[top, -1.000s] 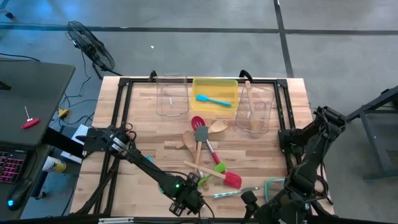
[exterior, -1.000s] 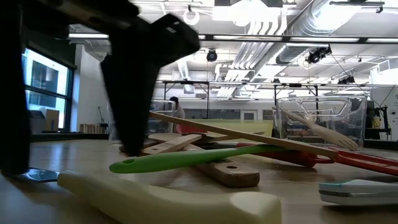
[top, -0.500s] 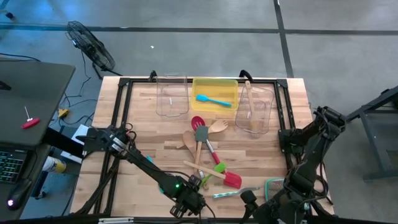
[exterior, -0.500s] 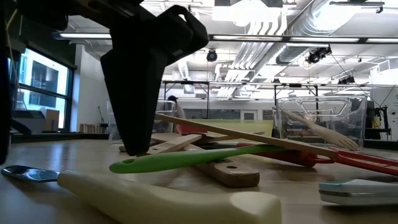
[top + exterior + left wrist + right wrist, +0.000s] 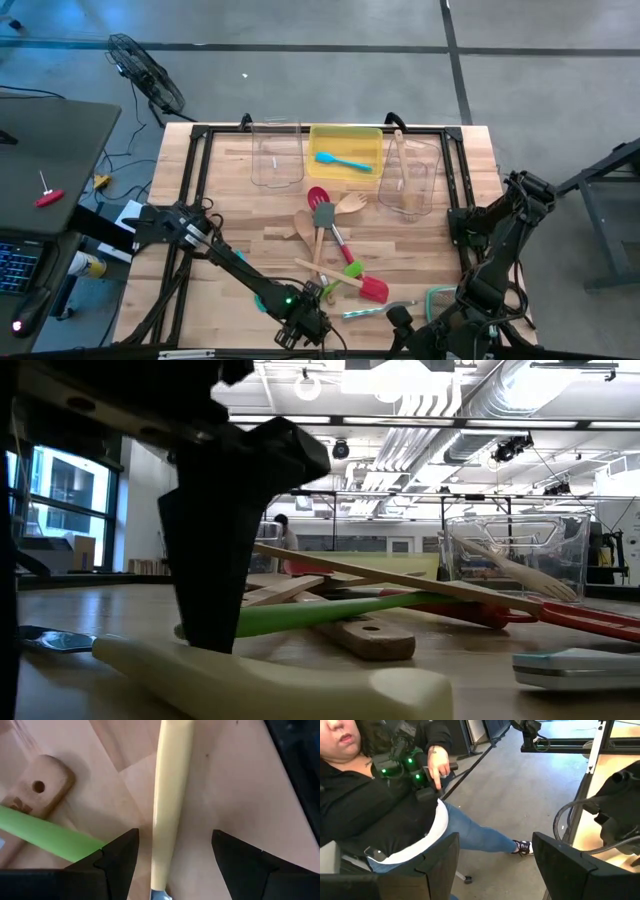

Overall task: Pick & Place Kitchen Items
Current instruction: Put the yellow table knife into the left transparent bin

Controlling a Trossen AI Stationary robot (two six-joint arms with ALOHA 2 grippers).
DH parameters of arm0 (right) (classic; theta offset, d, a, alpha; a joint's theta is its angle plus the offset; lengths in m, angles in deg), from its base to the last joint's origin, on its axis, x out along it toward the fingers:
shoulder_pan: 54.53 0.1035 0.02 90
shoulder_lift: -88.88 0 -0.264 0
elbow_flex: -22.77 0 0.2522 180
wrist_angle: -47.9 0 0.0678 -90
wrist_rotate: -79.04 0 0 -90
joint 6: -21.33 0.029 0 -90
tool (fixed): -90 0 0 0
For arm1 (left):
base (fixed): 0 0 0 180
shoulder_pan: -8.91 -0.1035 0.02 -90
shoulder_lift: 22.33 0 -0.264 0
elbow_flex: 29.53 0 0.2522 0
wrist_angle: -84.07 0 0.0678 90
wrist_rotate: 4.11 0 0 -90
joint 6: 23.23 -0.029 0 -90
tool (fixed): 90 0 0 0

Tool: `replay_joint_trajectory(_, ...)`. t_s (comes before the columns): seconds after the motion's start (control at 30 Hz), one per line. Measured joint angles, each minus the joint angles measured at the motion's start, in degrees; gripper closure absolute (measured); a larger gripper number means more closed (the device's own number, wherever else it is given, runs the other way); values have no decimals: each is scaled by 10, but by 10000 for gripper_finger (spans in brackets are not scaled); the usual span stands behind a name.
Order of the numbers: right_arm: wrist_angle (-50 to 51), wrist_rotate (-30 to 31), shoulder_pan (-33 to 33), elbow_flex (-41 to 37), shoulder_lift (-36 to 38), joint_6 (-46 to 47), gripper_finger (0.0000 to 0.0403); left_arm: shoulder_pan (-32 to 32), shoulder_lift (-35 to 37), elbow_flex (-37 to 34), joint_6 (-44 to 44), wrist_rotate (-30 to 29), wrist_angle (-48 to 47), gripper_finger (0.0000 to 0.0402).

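My left gripper [image 5: 172, 862] is open near the table's near edge [image 5: 303, 322], pointing down. Its fingers stand on either side of a cream-handled utensil [image 5: 167, 795] that lies flat on the table, with bare wood showing between. In the low view one finger [image 5: 215, 590] stands behind that cream handle [image 5: 270, 680] and in front of a green handle [image 5: 330, 612]. The utensil pile [image 5: 330, 245] lies mid-table: red spoon, grey spatula, wooden spoons and fork, green and red spatulas. My right gripper [image 5: 495, 865] is open and empty at the near right corner [image 5: 430, 338], pointing off the table.
A clear bin [image 5: 276, 155], a yellow bin [image 5: 345, 150] holding a blue spatula [image 5: 342, 160], and a clear bin [image 5: 410, 175] with a wooden fork stand along the far edge. A metal piece [image 5: 375, 310] lies near the pile. A seated person [image 5: 385, 795] is beside the table.
My left gripper has gone down toward the cream-handled utensil; in the low view its finger now reaches lower, in front of the green handle. The utensils have stayed where they were.
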Motion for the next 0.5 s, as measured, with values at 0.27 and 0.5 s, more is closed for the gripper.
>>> replay_joint_trajectory(0.27,-7,2,0,0,0,1,160,0,-39,4,1,4,-20,156)
replay_joint_trajectory(0.5,-7,2,0,0,0,1,160,1,-41,2,-4,-13,-15,203)
